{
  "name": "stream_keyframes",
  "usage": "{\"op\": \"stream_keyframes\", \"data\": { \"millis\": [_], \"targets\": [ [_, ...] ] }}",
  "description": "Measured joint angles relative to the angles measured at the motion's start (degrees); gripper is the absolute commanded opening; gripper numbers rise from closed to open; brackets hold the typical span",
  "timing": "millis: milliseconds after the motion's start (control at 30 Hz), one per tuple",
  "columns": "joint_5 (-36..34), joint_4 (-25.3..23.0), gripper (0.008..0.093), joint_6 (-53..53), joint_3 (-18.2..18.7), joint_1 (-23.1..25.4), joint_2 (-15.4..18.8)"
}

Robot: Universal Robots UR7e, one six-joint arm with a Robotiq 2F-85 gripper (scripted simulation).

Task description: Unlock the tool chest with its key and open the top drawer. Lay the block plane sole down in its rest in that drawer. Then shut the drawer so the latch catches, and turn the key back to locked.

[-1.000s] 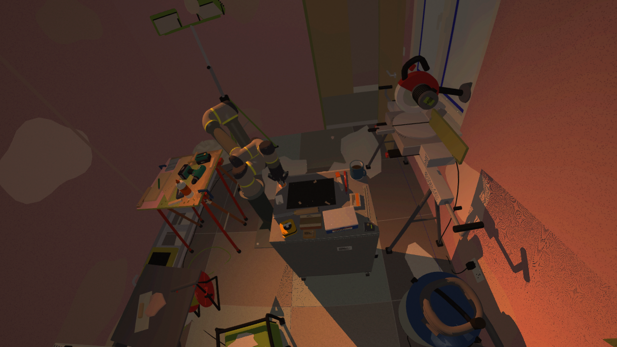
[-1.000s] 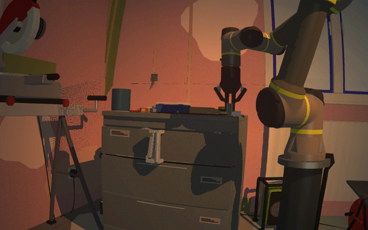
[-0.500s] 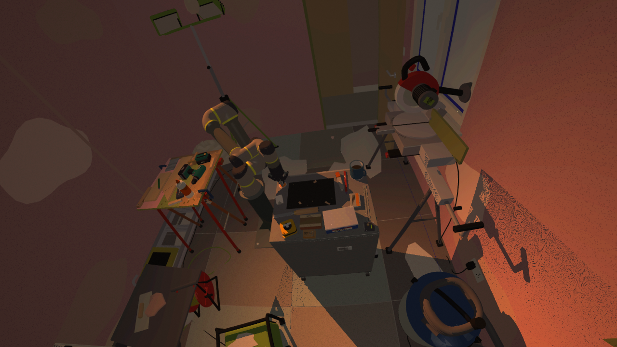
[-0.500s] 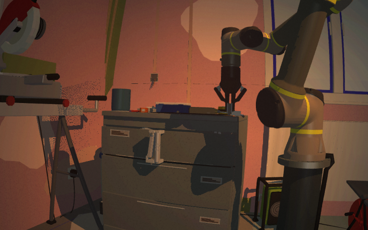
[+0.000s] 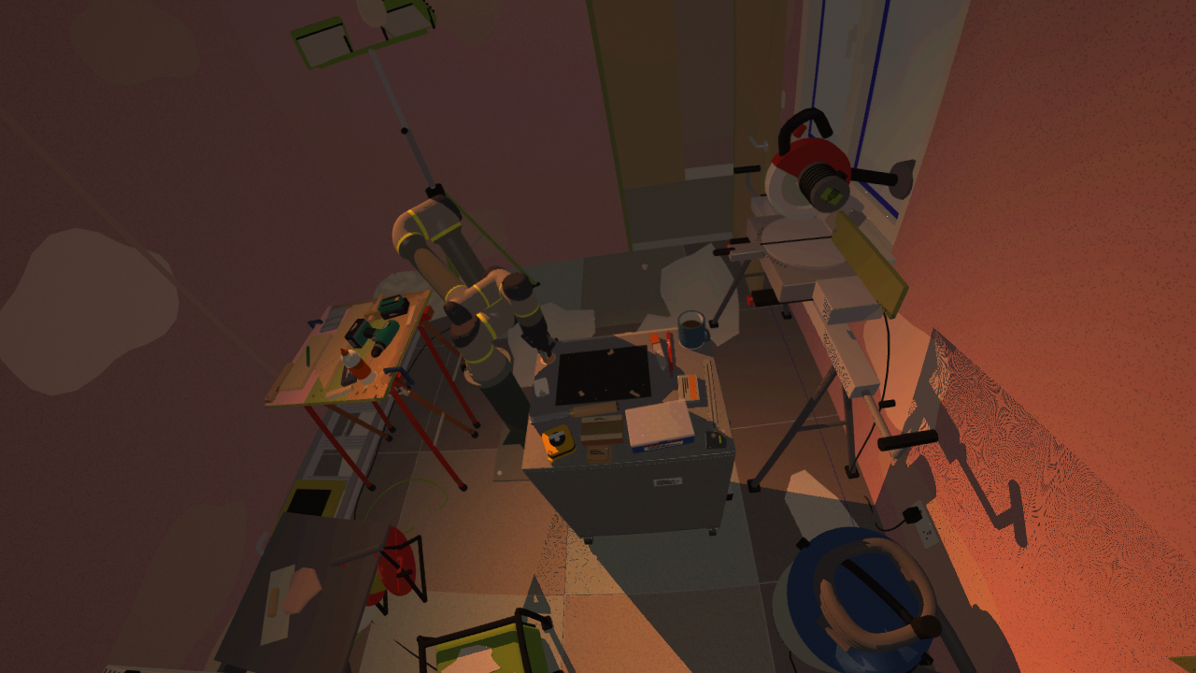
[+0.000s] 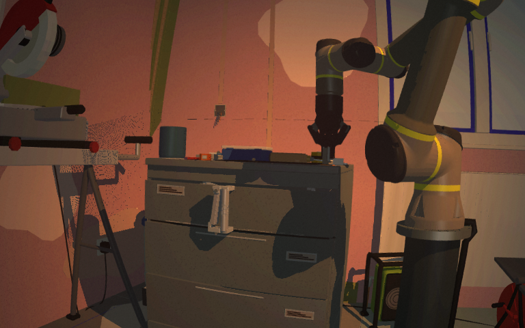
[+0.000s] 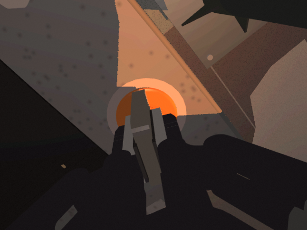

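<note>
The key [image 7: 139, 109], a flat grey blade standing in an orange lock disc [image 7: 158, 100], sits at the back left corner of the tool chest's top, and my gripper [image 7: 145, 116] [image 6: 327, 152] [image 5: 545, 350] is closed on it from straight above. The tool chest [image 6: 244, 240] is a grey cabinet whose drawers are closed, with a pale handle [image 6: 220, 209] on the top drawer's front. A dark mat [image 5: 602, 374] covers the middle of the chest's top. I cannot pick out the block plane for certain among the items on the top.
A mitre saw [image 5: 807, 180] on its stand is to the right of the chest. A workbench [image 5: 351, 347] with a drill stands on the left. On the chest's top sit a mug [image 5: 692, 329], a white book [image 5: 659, 424] and a yellow tape measure [image 5: 558, 441].
</note>
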Motion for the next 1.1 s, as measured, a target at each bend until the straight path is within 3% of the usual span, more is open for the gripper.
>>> {"op": "stream_keyframes", "data": {
  "millis": [633,867,1100],
  "targets": [
    [0.00,0.01,0.0080,52.88,0.00,0.00,0.00],
    [0.00,0.01,0.0080,62.46,0.00,0.00,0.00],
    [0.00,0.01,0.0080,64.67,0.00,0.00,0.00]
  ]
}}
